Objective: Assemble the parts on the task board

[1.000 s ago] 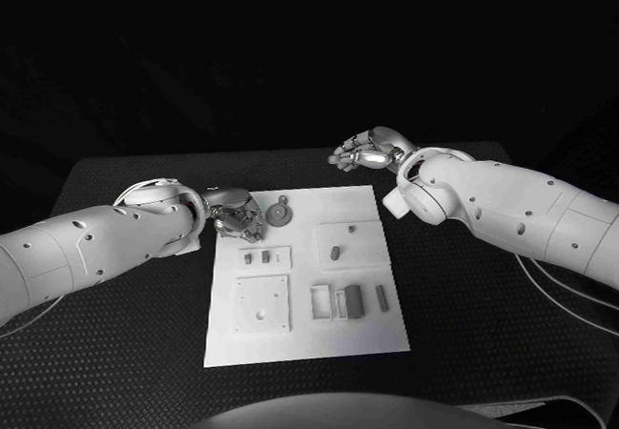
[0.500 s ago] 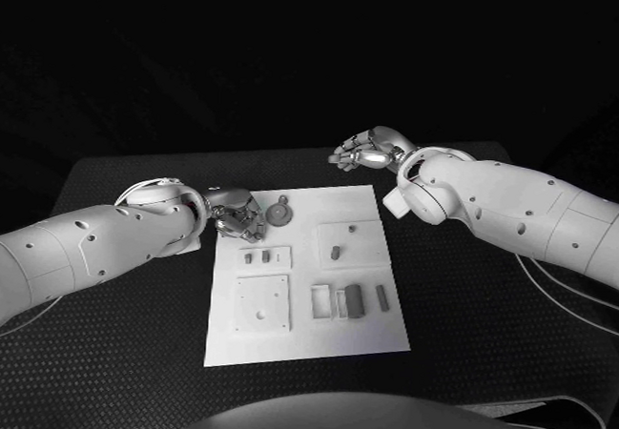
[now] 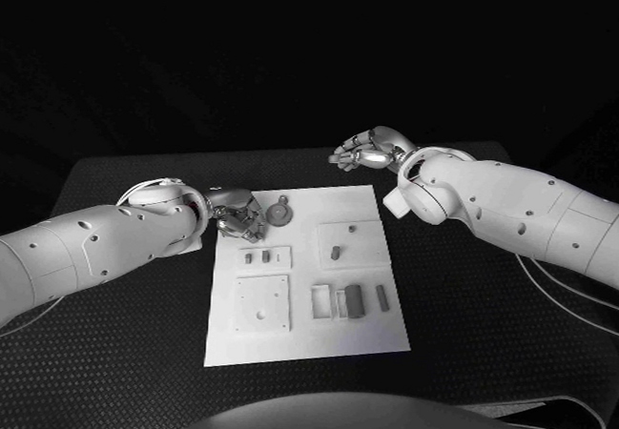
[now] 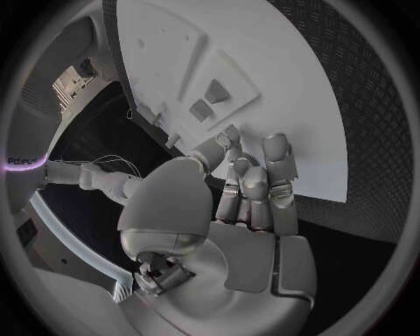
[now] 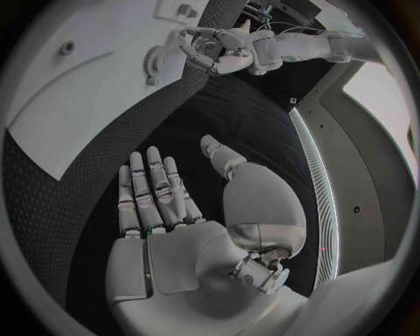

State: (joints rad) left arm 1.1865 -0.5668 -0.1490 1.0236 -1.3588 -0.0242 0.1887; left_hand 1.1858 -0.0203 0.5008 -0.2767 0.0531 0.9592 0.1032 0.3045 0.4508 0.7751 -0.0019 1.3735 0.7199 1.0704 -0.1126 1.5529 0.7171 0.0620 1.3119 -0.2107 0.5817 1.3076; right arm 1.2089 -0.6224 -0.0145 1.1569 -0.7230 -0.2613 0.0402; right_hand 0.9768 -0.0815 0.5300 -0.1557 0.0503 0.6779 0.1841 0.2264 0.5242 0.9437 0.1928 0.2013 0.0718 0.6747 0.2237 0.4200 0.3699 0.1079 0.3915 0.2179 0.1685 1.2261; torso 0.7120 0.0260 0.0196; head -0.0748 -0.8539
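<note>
The small round gear-like part [image 3: 280,213] (light, stiff) at the task board's [image 3: 367,327] far edge is best pinched by its rim, beside the empty left robot hand [image 3: 235,214], the right robot hand [image 3: 368,150] held open.

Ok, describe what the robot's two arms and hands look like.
Both arms are smooth white shells with small dark dots along them: the left arm, the right arm. Thin cables hang below each arm. The left hand and right hand are silver metal, with jointed, segmented fingers and rounded white-grey casing at the wrist.
</note>
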